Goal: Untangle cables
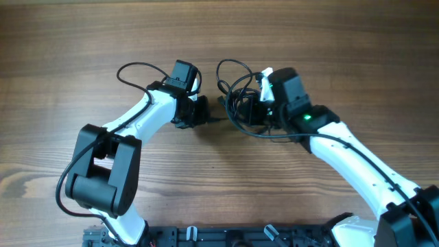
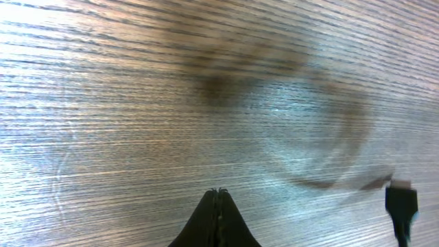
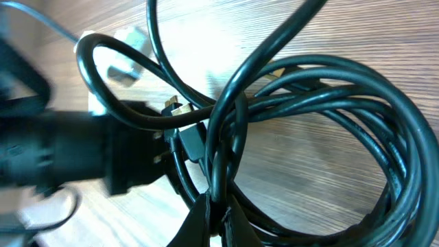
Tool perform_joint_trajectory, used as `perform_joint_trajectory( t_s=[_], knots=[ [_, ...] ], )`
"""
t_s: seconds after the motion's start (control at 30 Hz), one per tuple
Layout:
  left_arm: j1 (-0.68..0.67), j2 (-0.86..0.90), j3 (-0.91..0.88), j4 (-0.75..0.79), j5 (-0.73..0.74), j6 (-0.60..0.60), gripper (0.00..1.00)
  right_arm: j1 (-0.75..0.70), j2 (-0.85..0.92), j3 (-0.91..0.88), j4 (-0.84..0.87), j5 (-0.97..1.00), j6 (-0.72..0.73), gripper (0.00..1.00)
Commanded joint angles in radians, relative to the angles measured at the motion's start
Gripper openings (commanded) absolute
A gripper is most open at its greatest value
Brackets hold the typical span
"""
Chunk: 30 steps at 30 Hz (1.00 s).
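Showing a wooden table (image 1: 68, 55), with the cables (image 1: 236, 103) bunched in a looped black clump right of its middle; pinches strands of that clump in the right gripper (image 3: 216, 209); holds the left gripper (image 2: 217, 200) pressed together on nothing, just left of the clump

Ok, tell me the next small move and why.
Probably draw the right gripper slowly back: it looks shut on a strand of the cables, which lie in one knotted clump. The left gripper is shut on nothing, so it cannot help yet.
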Motion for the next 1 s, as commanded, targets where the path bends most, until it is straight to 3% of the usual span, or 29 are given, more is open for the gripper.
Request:
perform_joint_trajectory(
  t_s=[0.0,0.13,0.23,0.33,0.43,0.63,0.8,0.93,0.97],
  knots=[
    [0.016,0.008,-0.008,-0.003,-0.017,0.042,0.04,-0.017,-0.014,0.005,-0.021,-0.182,-0.105,0.04],
    [0.131,-0.136,-0.005,-0.001,0.178,0.042,0.04,-0.015,0.029,0.005,-0.037,-0.169,-0.119,0.04],
    [0.214,-0.256,-0.005,-0.019,0.281,0.042,0.19,-0.015,0.063,0.005,0.029,-0.153,-0.041,0.04],
    [0.243,-0.305,-0.005,-0.093,0.283,0.066,0.25,-0.012,0.116,0.005,0.083,-0.159,0.002,0.04],
    [0.200,-0.277,-0.031,-0.112,0.271,0.087,0.52,0.005,0.187,0.005,0.112,-0.180,0.003,0.04],
    [0.107,-0.121,-0.065,0.010,0.267,0.047,0.52,0.048,0.344,0.005,0.240,-0.311,0.028,0.04],
    [0.101,-0.064,-0.066,0.050,0.204,0.005,0.51,0.049,0.362,0.005,0.272,-0.359,0.026,0.04],
    [0.088,-0.018,-0.066,0.055,0.166,0.004,0.31,0.050,0.362,0.005,0.272,-0.359,0.025,0.04],
    [0.081,-0.005,-0.066,0.062,0.155,0.004,0.30,0.050,0.362,0.005,0.272,-0.358,0.025,0.04]
  ],
)
